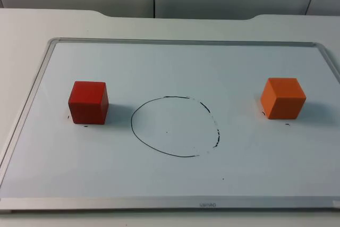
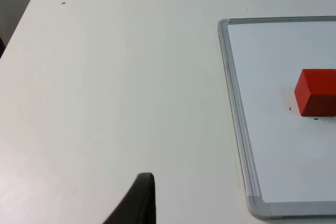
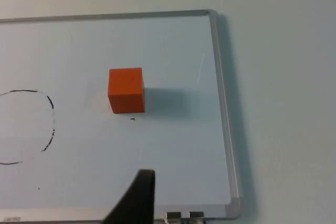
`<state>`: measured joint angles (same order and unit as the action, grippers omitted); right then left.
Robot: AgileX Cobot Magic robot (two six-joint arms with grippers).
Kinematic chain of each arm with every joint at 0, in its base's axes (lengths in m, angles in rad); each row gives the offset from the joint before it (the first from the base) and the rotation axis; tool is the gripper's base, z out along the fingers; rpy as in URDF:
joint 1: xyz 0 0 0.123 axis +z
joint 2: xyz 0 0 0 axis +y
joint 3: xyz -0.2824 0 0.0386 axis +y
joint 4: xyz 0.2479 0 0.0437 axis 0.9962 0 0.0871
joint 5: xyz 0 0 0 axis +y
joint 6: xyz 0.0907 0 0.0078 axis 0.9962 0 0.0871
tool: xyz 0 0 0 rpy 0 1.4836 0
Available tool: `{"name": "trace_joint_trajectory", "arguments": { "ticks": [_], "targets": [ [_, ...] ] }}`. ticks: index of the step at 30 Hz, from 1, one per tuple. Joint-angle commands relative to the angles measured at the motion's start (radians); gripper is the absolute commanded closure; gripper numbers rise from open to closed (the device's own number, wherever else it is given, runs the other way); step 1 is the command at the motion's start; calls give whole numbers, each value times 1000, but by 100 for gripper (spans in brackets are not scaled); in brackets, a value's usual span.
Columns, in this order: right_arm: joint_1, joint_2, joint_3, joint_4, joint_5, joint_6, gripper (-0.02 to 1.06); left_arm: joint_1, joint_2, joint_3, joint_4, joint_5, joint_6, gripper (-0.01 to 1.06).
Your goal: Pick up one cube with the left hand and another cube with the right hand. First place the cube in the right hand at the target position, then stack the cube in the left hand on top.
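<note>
Whiteboard (image 1: 159, 195) nearest us, circle (image 1: 174, 127) drawn mid-board — the stacking target, we judge. Red cube (image 1: 88, 102) sits left of it, orange cube (image 1: 283, 98) right, one per arm; both flat, slightly turned, no long axis. Left gripper (image 2: 137, 203) and right gripper (image 3: 137, 200) wait off-board — jaw state we cannot tell.
</note>
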<state>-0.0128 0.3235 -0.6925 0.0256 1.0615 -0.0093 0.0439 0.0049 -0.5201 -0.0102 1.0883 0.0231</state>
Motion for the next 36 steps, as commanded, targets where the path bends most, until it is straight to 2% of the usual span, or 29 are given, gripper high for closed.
{"name": "trace_joint_trajectory", "arguments": {
  "ticks": [1, 5, 12, 18, 24, 26, 29, 32, 36],
  "targets": [
    [-8, 81, -40, 5, -19, -18, 0, -7, -5, 6, -2, -9, -5, 0],
    [-8, 220, -110, 8, -23, -27, 0, -7, -5, 6, -2, -9, -5, 0],
    [-8, 507, -273, 150, -58, -127, 5, -7, -5, 6, -2, -9, -5, 0],
    [14, 669, -366, 161, -73, -139, 5, -7, -5, 6, -2, -9, -5, 0],
    [114, 855, -477, 145, -104, -128, 5, -7, -5, 6, -2, -9, -5, 0],
    [185, 940, -519, 93, -115, -77, 6, -7, -5, 6, -2, -9, -5, 0],
    [226, 992, -535, 49, -125, -45, 6, -7, -5, 6, -2, -9, -5, 0],
    [319, 1095, -544, -35, -157, 45, 6, -7, -5, 6, -2, -9, -5, 0],
    [346, 1180, -544, -43, -174, 77, 6, -7, -5, 6, -2, -9, -5, 0]
  ]
}}
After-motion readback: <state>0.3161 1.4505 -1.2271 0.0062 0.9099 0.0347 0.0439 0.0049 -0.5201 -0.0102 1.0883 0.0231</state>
